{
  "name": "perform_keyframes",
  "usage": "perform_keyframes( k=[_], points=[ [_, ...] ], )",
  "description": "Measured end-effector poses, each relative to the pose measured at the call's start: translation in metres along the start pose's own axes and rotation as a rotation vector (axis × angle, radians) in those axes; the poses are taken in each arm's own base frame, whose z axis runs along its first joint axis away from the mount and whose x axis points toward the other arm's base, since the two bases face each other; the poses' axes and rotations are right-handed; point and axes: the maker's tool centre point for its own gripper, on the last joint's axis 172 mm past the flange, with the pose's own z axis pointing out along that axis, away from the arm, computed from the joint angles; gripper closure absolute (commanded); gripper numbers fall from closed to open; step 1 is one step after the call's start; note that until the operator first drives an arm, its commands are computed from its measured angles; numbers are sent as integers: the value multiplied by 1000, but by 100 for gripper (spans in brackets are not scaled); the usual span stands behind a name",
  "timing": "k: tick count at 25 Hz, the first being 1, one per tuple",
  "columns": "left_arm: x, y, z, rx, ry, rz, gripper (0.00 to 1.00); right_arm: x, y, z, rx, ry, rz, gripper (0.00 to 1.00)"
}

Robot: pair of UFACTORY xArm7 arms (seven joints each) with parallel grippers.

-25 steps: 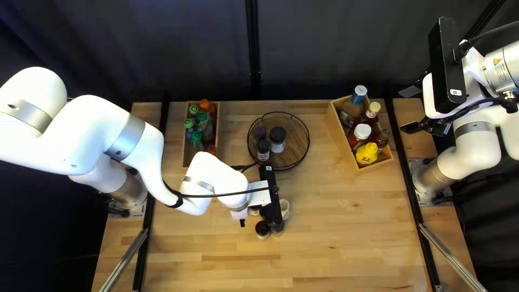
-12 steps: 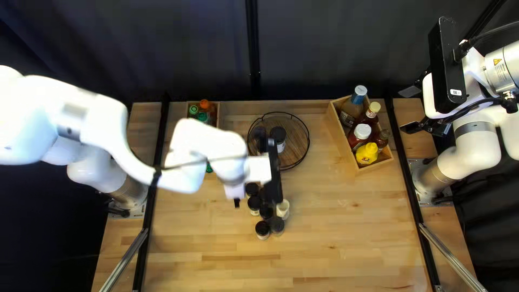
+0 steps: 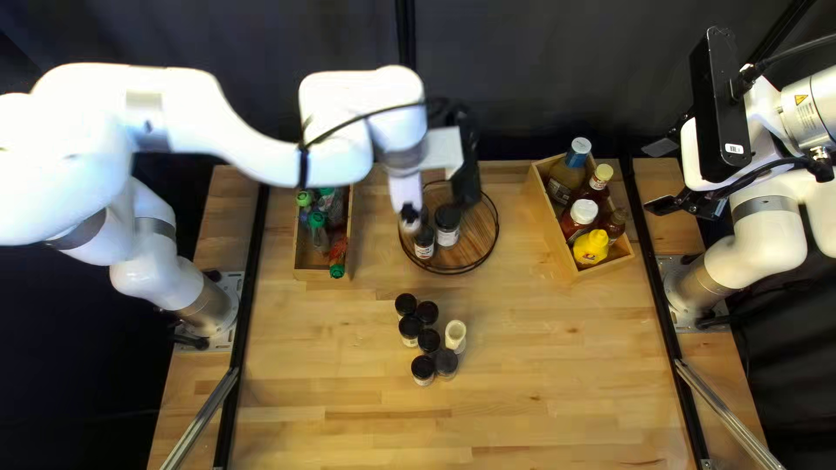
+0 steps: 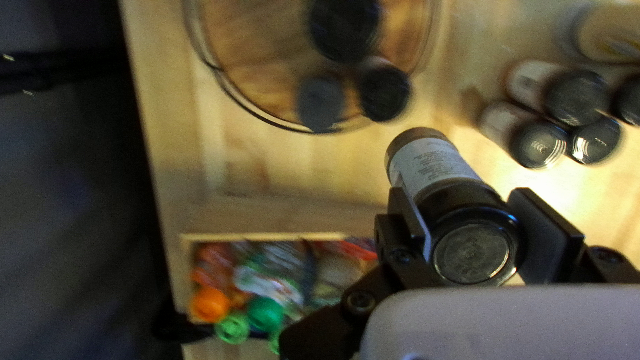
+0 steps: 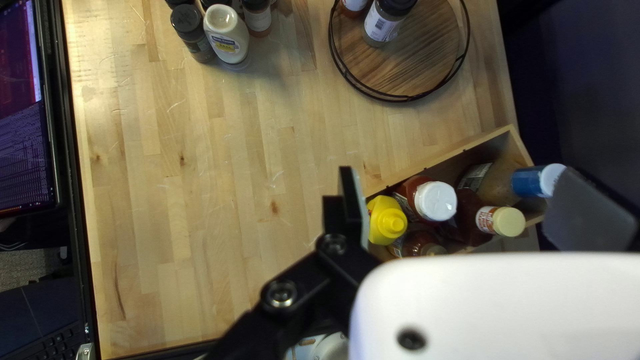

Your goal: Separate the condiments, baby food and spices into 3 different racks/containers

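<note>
Left gripper (image 3: 412, 214) clamped on a black-lidded spice jar (image 4: 437, 163), near the left rim of the round wooden tray (image 3: 475, 235), which holds three more. Right gripper (image 3: 664, 177), fingers apart, beyond the bench's right edge. Condiment crate (image 3: 552, 228) at the bench's far right corner; pouch crate (image 3: 312, 273) far left. Mid-bench, loose spice jars (image 3: 422, 368) surround part of a cream squeeze bottle (image 3: 455, 335).

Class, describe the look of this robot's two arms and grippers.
My left arm and right arm are white and rounded, with grey bands and black cables. The right arm also shows a yellow warning triangle and a black block with a white label. My left gripper and right gripper have angular black links and flat fingers.
</note>
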Motion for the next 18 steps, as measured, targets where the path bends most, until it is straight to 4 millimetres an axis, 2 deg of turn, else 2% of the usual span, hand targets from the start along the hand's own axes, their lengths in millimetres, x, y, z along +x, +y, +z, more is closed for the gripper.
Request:
perform_keyframes(
  k=[9,18],
  points=[
    [28,-53,24,0,57,-17,100,0,0,0,0,0,0,0],
    [41,-63,68,-12,62,-38,100,0,0,0,0,0,0,0]
  ],
)
